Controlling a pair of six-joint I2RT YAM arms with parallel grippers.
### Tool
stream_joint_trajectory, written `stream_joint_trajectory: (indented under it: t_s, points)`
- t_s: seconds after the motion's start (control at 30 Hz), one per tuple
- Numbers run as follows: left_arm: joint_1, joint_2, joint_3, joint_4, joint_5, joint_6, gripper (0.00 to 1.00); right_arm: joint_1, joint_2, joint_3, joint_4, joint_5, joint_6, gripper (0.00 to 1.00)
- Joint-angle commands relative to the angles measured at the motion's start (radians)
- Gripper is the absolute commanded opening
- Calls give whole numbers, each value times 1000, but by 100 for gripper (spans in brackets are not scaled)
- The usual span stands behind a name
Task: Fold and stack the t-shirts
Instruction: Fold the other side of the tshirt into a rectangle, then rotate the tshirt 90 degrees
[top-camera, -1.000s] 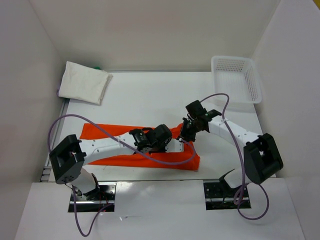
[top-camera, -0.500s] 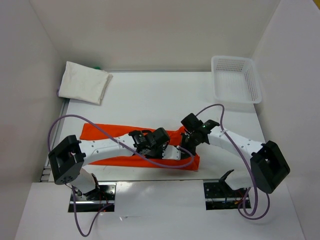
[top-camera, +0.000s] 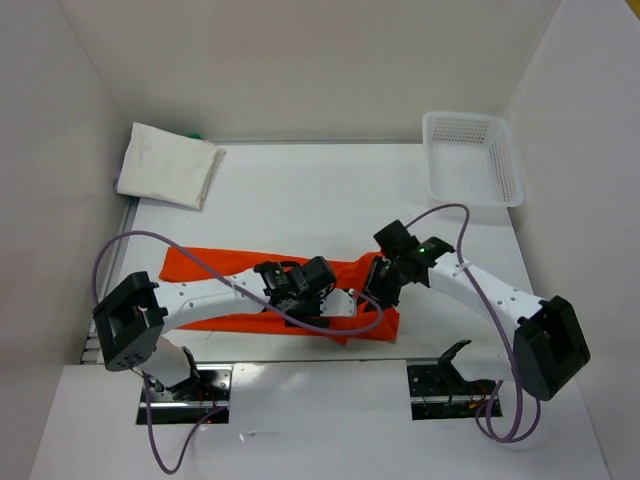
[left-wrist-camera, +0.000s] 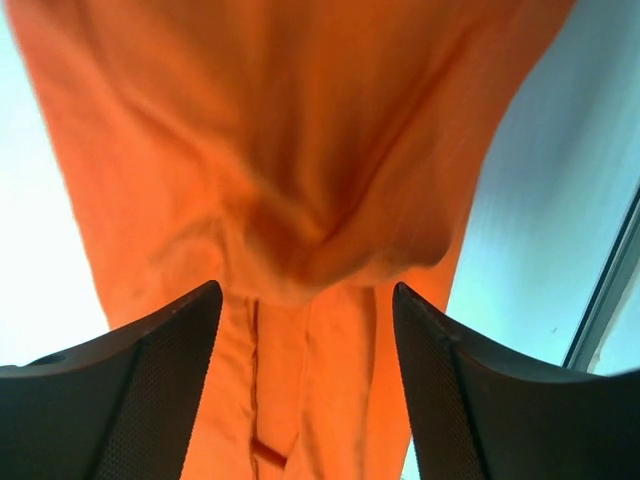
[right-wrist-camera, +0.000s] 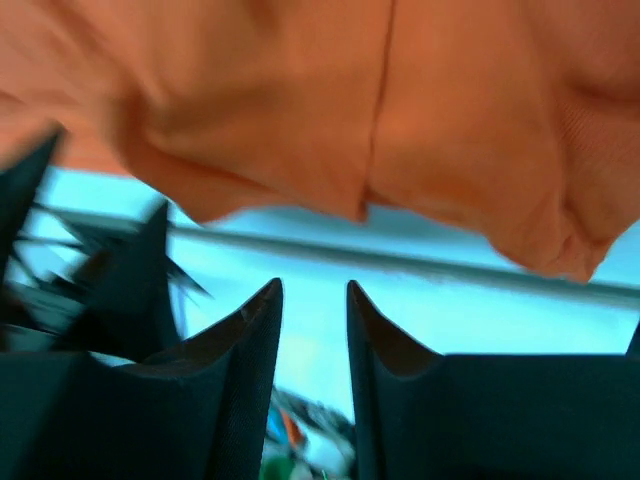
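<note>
The orange-red t-shirt (top-camera: 205, 270) lies as a long folded band across the near part of the table. Its right end is bunched under both grippers. My left gripper (top-camera: 345, 304) sits low over that end, open; in the left wrist view its gripper (left-wrist-camera: 305, 292) stands wide apart with orange cloth (left-wrist-camera: 300, 150) lying slack beneath and ahead. My right gripper (top-camera: 379, 291) hovers just right of it, open by a narrow gap (right-wrist-camera: 314, 292) with nothing between; the orange cloth edge (right-wrist-camera: 380, 110) hangs just ahead. A folded white t-shirt (top-camera: 168, 166) rests at the back left, a green scrap (top-camera: 195, 134) showing behind it.
A white mesh basket (top-camera: 472, 118) stands at the back right corner. White walls close in the table on the left, back and right. Purple cables (top-camera: 300, 318) loop from both arms, the left one's over the shirt.
Both grippers were shut on the shirt's right end and have now opened, letting the cloth go. The right arm has swung nearer and slightly right.
</note>
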Motion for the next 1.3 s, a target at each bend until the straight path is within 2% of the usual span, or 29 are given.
stream_joint_trajectory:
  t_s: [0.0,0.07,0.13,0.2,0.23,0.27,0.33,0.47,0.5,0.6,0.63,0.67,0.73,0.77,0.97,1.1,1.17,1.23,1.27]
  points:
    - [8,-90,12,-43,-60,-50,78,-95,-68,61,7,79,-25,34]
    - [37,-125,12,-55,-118,-62,79,-197,-56,61,41,89,-73,30]
    - [68,-174,23,-70,-159,-73,81,-246,-24,80,109,89,-106,28]
    - [154,-229,32,-84,-198,-84,83,-274,63,128,135,109,-155,28]
    - [191,-248,32,-84,-207,-84,84,-274,100,149,135,122,-171,37]
    - [268,-262,23,-84,-225,-84,86,-274,135,165,135,134,-203,42]
    - [350,-287,-29,-60,-245,-64,86,-274,209,189,165,146,-221,50]
    - [556,-287,-139,46,-247,-26,86,-274,270,210,201,168,-247,57]
    - [634,-264,-153,66,-226,-15,86,-274,298,210,201,168,-248,57]
    - [743,-193,-162,138,-180,-15,86,-274,336,219,242,168,-260,57]
    - [758,-175,-162,161,-170,-15,86,-274,356,219,251,168,-260,54]
    - [774,-137,-162,175,-170,-15,86,-274,356,231,261,168,-260,38]
    - [804,-101,-153,204,-158,-4,86,-274,367,242,270,204,-260,17]
    - [805,-68,-153,213,-158,-4,85,-286,367,251,270,214,-260,0]
    - [872,-23,-121,224,-158,5,85,-415,335,242,270,234,-272,0]
    - [897,-4,-112,224,-147,5,85,-447,353,242,282,194,-293,0]
    - [906,14,-112,224,-147,5,85,-447,411,277,282,154,-304,0]
    - [906,23,-112,224,-156,5,85,-447,454,299,261,154,-304,10]
    - [906,23,-121,224,-156,5,85,-447,467,299,252,154,-304,18]
